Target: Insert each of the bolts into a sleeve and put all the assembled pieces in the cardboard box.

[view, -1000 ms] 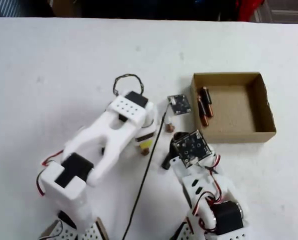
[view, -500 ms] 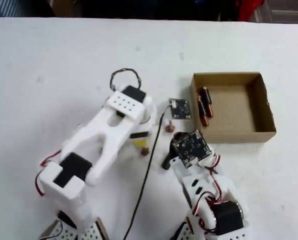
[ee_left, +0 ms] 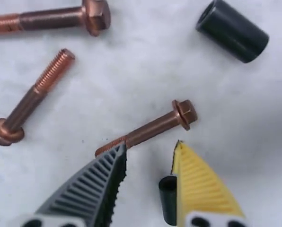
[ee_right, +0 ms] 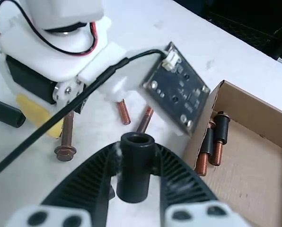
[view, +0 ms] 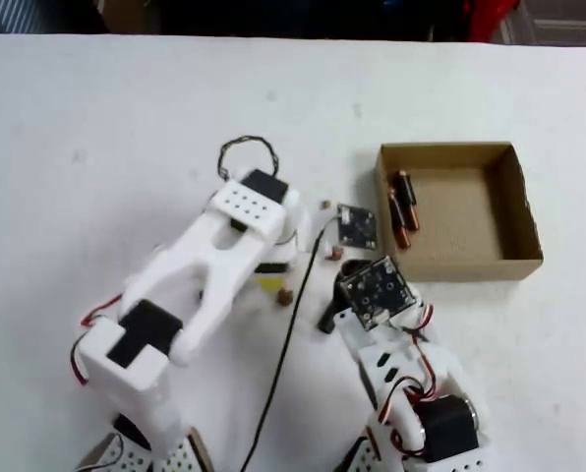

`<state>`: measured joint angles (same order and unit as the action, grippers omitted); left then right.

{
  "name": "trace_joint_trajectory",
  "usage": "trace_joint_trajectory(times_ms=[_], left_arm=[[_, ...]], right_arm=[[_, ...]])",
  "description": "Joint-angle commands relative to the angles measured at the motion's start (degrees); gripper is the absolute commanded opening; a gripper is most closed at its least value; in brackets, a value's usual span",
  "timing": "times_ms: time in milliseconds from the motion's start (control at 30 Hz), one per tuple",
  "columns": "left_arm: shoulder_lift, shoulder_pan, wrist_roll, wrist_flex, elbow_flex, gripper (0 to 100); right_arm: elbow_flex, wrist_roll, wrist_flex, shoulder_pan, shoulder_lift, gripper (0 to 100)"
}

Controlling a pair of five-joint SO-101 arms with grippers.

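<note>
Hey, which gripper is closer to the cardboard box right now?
Right. The right gripper, shut on a black sleeve, is close beside the cardboard box; the left gripper is farther away, open over a loose bolt.

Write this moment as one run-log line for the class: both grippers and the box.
left gripper: open, tips at bolt | right gripper: shut on sleeve | box: two assembled pieces inside

Copper-brown bolts [ee_left: 150, 128] on a white table [view: 126, 98]; left gripper [ee_left: 149, 150], one side grey and ribbed, the other yellow and ribbed; black right gripper [ee_right: 134, 158] clasping a black sleeve [ee_right: 134, 170]; plain brown cardboard box [view: 470, 221].
</note>
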<state>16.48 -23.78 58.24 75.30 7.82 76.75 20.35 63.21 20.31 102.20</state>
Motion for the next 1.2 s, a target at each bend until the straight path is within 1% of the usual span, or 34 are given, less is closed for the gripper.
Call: trace_joint_trajectory(times_ms=[0,100,200,500,667,1100,1167], left_arm=[[1.01,-1.54,2.37,-1.05,0.35,18],[3.38,-1.63,3.96,-3.16,-0.09,17],[4.35,-1.63,3.96,-3.96,-0.09,14],[4.79,-1.63,3.96,-3.96,0.0,14],[4.88,-1.63,3.52,-7.12,0.53,14],[4.97,-1.98,3.43,-7.21,1.41,14],[4.97,-2.59,3.43,-7.21,1.41,12]], right_arm=[[-0.53,0.7,-1.36,0.04,0.31,1.7],[-0.53,0.7,-1.36,0.04,0.31,1.7],[-0.53,0.7,-1.45,0.04,0.31,1.7],[-0.53,0.7,-1.45,0.04,0.31,1.7],[-0.53,0.7,-1.45,0.04,0.31,1.7],[-0.53,0.7,-1.45,0.04,0.31,1.7],[-0.53,0.7,-1.45,0.04,0.31,1.7]])
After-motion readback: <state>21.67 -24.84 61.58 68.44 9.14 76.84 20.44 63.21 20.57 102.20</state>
